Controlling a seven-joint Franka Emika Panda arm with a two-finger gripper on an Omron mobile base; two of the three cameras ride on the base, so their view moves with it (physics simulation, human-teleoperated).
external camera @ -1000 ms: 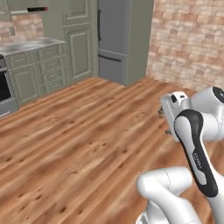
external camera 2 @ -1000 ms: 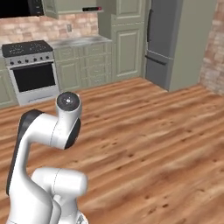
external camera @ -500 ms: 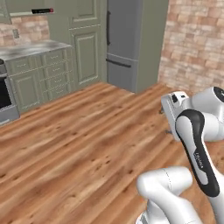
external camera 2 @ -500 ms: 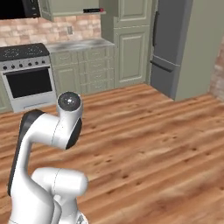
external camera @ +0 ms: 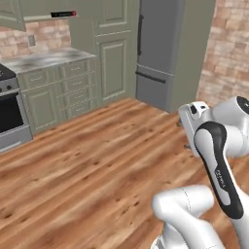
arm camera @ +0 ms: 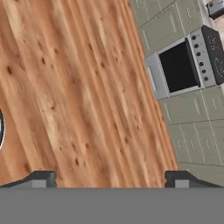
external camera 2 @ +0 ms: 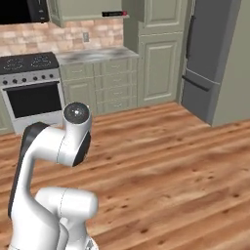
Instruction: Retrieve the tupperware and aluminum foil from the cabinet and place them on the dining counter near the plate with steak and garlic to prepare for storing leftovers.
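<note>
Left base view: wood plank floor [external camera: 97,165] across the middle. White arm [external camera: 219,160] folded up at lower right. Low green cabinets [external camera: 73,92] with drawer handles along the far wall, grey stone top on them, brick backsplash above. Part of a stove [external camera: 9,116] at far left. A tall grey fridge [external camera: 160,53] stands right of a tall green panel door. High up at top left, the aluminum foil [external camera: 63,14], a thin black box with a red end, lies along the underside edge of the pale green wall cabinet [external camera: 29,9], well apart from the arm.

Right base view: same room from the other side. Arm at lower left, round joint cap uppermost. Stove with black oven door at left, low cabinets beside it, fridge at right. Foil box again at top centre, at the foot of the wall cabinet, above the stone top.

Hand view: looking down on the floor planks; stove and low cabinet fronts at right. The hand [arm camera: 111,179] has its two dark fingertips [arm camera: 41,178] set wide apart at the bottom, jaws spread, nothing between them.
</note>
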